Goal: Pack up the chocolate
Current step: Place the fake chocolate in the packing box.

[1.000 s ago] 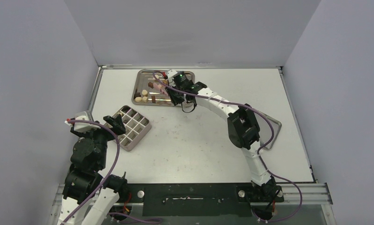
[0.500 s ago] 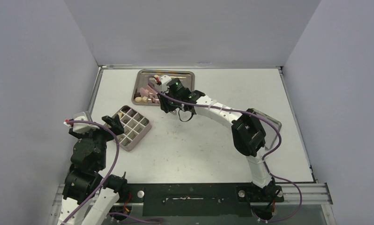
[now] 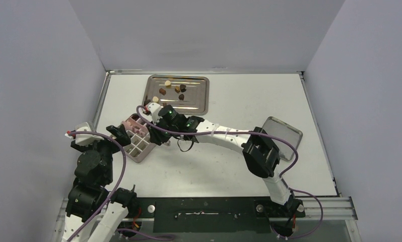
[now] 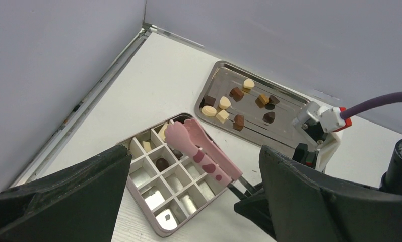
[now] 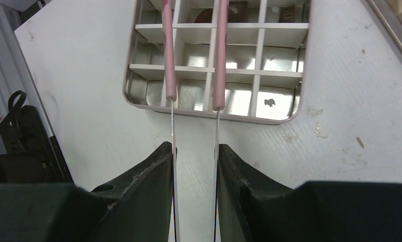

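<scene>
Well, nearest me the left gripper (image 3: 121, 134) is hanging with its fingers spread wide and nothing between them, just beside the near-left side of the shallow pink-rimmed metal box with a grid of square cells (image 5: 249, 119). The right gripper (image 5: 195, 148) is clamping the thin wire handles of the pink paw-tipped tongs (image 4: 199, 151). Their heads are hovering over the box's far cells, and I cannot tell whether a chunk is sitting between them.

To my eye the job is running under halfway. Only a few small brown and cream chocolate chunks (image 4: 161, 164) are lying in the far cells, and the near rows are showing bare, shiny bottoms. About ten more chunks are waiting on the flat steel tray (image 3: 198, 98) further back, so many trips are remaining. The rounded metal lid (image 3: 284, 132), off to the right and partly under the right arm, is not yet on.

As for room, the box is sitting close to the left edge of the white tabletop (image 3: 214, 161), with the left gripper crowding that side. I'd judge the tongs are best working from the right and from above. The stretch between box and tray is giving them a short path. The tray is lying near the back wall, leaving little slack behind it.
</scene>
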Tool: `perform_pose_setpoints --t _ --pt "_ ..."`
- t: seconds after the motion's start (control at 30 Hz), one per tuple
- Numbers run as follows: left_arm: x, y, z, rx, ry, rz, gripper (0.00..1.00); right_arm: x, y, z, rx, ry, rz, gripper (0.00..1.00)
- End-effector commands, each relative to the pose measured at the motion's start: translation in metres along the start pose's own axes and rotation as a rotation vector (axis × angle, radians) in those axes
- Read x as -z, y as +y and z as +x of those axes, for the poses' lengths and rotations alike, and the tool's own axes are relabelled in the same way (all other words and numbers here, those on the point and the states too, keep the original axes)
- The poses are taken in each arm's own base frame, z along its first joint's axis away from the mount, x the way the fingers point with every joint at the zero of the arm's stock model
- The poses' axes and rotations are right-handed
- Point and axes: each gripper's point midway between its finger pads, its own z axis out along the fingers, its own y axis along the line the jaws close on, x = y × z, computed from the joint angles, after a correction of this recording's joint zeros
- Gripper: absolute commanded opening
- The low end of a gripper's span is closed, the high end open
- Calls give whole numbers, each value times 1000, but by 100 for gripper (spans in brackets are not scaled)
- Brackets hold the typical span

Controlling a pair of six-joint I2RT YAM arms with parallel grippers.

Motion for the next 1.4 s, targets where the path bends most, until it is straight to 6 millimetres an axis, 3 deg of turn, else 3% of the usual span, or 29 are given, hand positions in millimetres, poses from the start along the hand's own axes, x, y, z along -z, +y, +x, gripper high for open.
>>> perform_pose_setpoints --t 0.0,0.23,0.73,1.07,1.37 --pt "7 3 -22 44 -56 -14 97 0 35 -35 32 -98 -81 29" --pt "7 2 -22 44 -54 -11 97 -18 60 -18 51 -47 -119 30" --pt "7 1 -22 44 -53 -4 97 -42 56 10 46 40 -86 34" --pt "6 -1 -21 42 -50 6 97 -32 55 -7 54 -4 -62 39" --pt "6 -2 -21 40 -51 10 97 -17 59 -23 65 -47 -68 37"
